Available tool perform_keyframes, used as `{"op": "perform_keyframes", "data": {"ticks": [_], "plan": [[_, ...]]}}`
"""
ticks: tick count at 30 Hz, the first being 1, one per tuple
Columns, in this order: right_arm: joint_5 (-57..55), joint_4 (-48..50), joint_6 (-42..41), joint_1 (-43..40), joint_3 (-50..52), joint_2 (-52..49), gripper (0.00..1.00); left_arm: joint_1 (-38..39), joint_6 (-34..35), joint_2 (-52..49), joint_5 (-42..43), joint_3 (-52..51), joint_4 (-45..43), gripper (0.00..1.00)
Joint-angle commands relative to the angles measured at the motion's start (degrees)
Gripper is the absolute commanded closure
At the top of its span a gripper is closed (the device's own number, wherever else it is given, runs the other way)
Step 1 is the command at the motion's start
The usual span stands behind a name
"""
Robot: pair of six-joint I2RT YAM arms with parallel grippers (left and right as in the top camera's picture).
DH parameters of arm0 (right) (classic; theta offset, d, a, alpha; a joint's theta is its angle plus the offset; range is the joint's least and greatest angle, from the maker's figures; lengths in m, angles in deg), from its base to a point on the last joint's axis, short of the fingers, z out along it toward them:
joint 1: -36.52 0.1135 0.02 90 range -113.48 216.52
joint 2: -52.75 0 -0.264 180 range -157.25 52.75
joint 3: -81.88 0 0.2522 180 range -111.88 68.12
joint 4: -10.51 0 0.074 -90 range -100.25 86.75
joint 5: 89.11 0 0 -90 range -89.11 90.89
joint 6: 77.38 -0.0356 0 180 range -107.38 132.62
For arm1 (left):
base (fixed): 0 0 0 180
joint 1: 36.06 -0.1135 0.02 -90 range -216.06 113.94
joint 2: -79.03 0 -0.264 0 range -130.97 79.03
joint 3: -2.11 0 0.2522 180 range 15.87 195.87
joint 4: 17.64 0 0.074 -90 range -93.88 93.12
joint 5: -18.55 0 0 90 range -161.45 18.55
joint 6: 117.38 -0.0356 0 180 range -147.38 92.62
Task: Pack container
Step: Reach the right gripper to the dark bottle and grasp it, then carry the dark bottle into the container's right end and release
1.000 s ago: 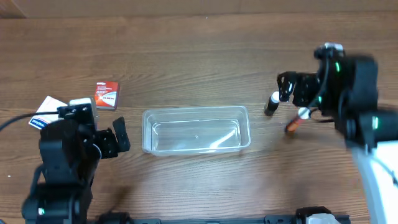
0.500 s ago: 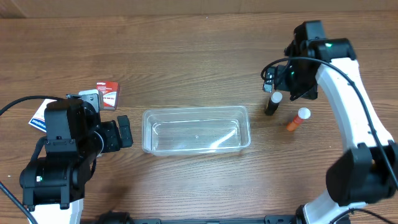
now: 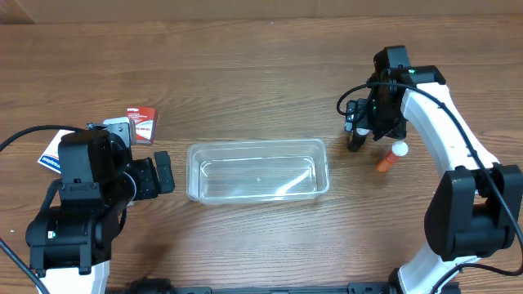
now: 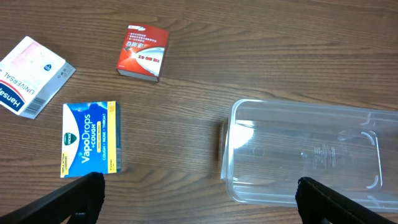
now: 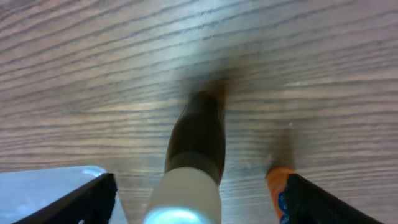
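The clear plastic container (image 3: 257,170) lies empty in the middle of the table; it also shows in the left wrist view (image 4: 305,155). My right gripper (image 3: 357,131) is open and straddles an upright dark bottle with a white cap (image 5: 196,149), with gaps on both sides. An orange tube with a white cap (image 3: 391,157) lies just right of it, and its end shows in the right wrist view (image 5: 280,193). My left gripper (image 3: 161,173) is open and empty, just left of the container.
A red box (image 4: 143,51), a blue VapoDrops box (image 4: 90,138) and a white plaster box (image 4: 31,74) lie left of the container. The red box also shows overhead (image 3: 140,125). A container corner (image 5: 56,186) is at the right wrist view's lower left.
My right arm has swung in and lowered its open gripper over the dark bottle. My left arm shifted slightly a second ago and has been still since.
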Motion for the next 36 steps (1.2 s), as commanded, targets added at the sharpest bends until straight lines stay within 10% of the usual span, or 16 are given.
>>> {"op": "perform_keyframes", "data": {"ticks": [1,6,21,26,36], "plan": [[-1.27,1.01,-0.26,-0.15,0.22,0.04,0.2,-0.24,0.81,0.15,1.05,1.51,-0.26,0.0],[-1.25,0.52,-0.24,-0.13,0.22,0.04,0.5,-0.24,0.79,0.15,1.03,1.51,-0.28,0.0],[-1.27,-7.1,-0.24,0.55,-7.76,0.15,0.96,-0.24,0.79,0.15,1.03,1.51,-0.28,0.0],[-1.6,-17.0,-0.83,7.04,-20.98,6.05,0.96,-0.24,0.79,0.15,1.01,1.51,-0.28,0.0],[-3.65,-18.1,-14.8,27.19,-14.05,15.61,0.96,-0.24,0.79,0.13,1.03,1.51,-0.24,0.0]]}}
